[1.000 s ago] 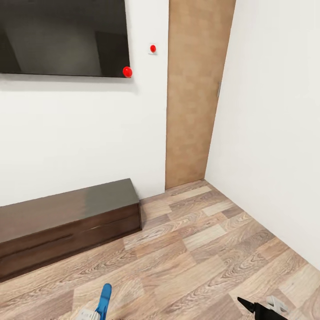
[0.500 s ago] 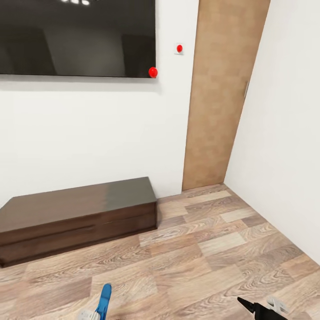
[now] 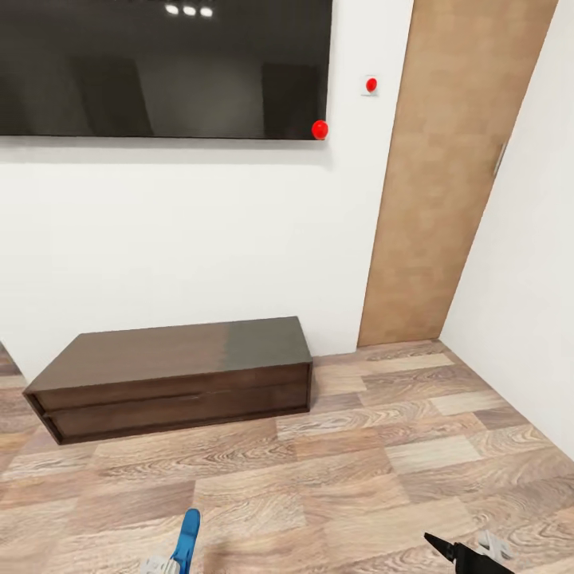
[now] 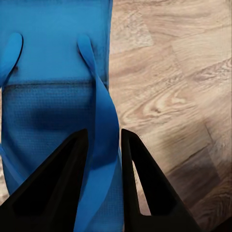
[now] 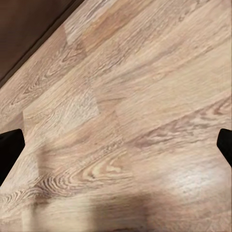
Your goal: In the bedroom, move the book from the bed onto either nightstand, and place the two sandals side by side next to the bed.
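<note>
Closest in, at the bottom edge of the head view, the left gripper (image 3: 170, 564) is poking up with a bright blue sandal (image 3: 188, 539) standing on edge above it. The left wrist view makes it clearer: the two dark fingers (image 4: 63, 179) are pinched in on one of the sandal's (image 4: 53, 87) blue straps, with only the strap's width between them, so it's closed on the sandal and has it off the floor. You can see the textured blue footbed and a second strap off to the side.

Over at the bottom right of the head view the right gripper (image 3: 466, 552) just peeks in, a dark pointed tip plus a bit of pale grey hardware. In the right wrist view its dark fingertips (image 5: 9, 154) sit way out at opposite edges of the picture with bare planks between them, so it's spread wide and holding nothing.

Under all of it is the wood-plank floor (image 3: 359, 486), brown and grey boards in a staggered pattern.

Further back, a long low dark brown cabinet (image 3: 175, 375) sits on the floor against the white wall (image 3: 183, 239), glossy top, a seam running along its front. To its right is a tall light brown door (image 3: 446, 183), shut, set in the corner where the side wall comes in.

Up on the wall above the cabinet hangs a big black TV screen (image 3: 159, 68) with a few ceiling lights reflected in it. There's a red ball-like marker (image 3: 320, 129) at its lower right corner and a small wall switch (image 3: 371, 84) with a red dot between the screen and the door.
</note>
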{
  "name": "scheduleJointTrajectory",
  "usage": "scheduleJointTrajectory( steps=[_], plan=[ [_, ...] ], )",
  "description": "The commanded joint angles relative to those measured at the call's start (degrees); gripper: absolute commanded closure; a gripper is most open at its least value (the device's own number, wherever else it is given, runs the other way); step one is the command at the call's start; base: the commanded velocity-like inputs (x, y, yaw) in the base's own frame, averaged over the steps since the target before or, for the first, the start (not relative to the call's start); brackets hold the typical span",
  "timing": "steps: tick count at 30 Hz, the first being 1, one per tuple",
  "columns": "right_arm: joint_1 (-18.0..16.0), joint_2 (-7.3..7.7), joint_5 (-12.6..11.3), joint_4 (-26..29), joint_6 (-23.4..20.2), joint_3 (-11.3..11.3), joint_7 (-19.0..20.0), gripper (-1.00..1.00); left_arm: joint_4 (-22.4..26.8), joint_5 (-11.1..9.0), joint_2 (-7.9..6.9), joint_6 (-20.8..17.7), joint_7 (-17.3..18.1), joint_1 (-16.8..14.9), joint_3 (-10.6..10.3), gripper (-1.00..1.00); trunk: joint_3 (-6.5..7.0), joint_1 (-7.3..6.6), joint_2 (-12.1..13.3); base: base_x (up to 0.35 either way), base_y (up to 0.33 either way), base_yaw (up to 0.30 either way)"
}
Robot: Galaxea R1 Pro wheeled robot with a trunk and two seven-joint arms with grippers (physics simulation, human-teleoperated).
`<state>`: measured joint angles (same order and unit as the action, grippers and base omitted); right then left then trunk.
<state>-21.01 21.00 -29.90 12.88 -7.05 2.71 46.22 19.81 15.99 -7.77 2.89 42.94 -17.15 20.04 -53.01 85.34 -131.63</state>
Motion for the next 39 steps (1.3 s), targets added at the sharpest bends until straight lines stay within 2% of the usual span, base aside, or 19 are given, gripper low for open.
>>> scheduleJointTrajectory(
  steps=[1, 39],
  plan=[
    [0.0, 0.00, -0.2, 0.0, -0.6, 0.3, 0.2, -1.00, 0.0, 0.6, 0.04, 0.3, 0.2, -0.1, 0.4, 1.00, -0.05, -0.01, 0.0, 0.000, 0.000, 0.285],
    [0.0, -0.09, -0.2, 0.0, -0.6, 0.3, 0.2, -1.00, 0.0, 0.6, 0.13, 0.3, 0.2, 0.0, 0.4, 1.00, -0.05, -0.01, 0.0, 0.000, 0.000, 0.285]
  ],
)
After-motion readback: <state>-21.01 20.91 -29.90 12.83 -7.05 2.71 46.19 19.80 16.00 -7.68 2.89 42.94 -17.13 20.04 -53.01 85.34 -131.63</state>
